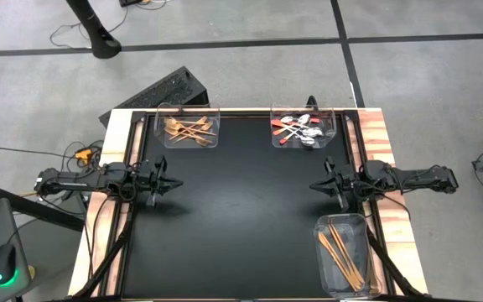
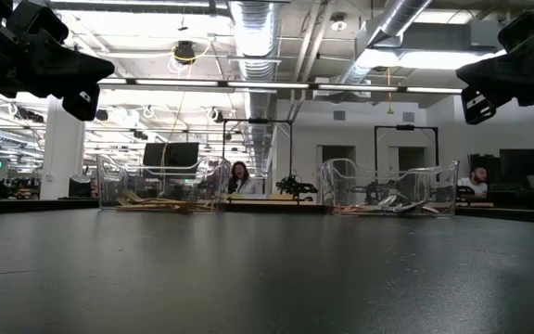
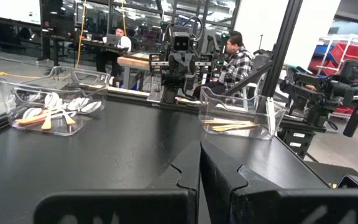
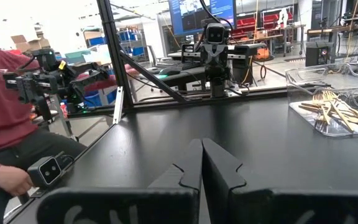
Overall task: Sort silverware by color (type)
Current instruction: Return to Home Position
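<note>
High view: forks (image 1: 189, 130), spoons (image 1: 298, 130) and gold sticks (image 1: 342, 256) lie binned at the far-left, far-right and near-right corners of the mat (image 1: 241, 210); sorting appears complete. At the mat's sides, the left gripper (image 1: 173, 182) and the right gripper (image 1: 314, 184) are closed and empty.

my counter (image 1: 241, 210) is matt black and smooth; the bins (image 1: 163, 117) are clear glossy plastic; forks (image 1: 189, 130) gleam like copper-gold metal.

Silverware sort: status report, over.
Left end effector shut, at left; right end effector shut, at right. Gold forks, red-handled spoons, long gold utensils: one clear bin each. No silverware seen outside bins.
</note>
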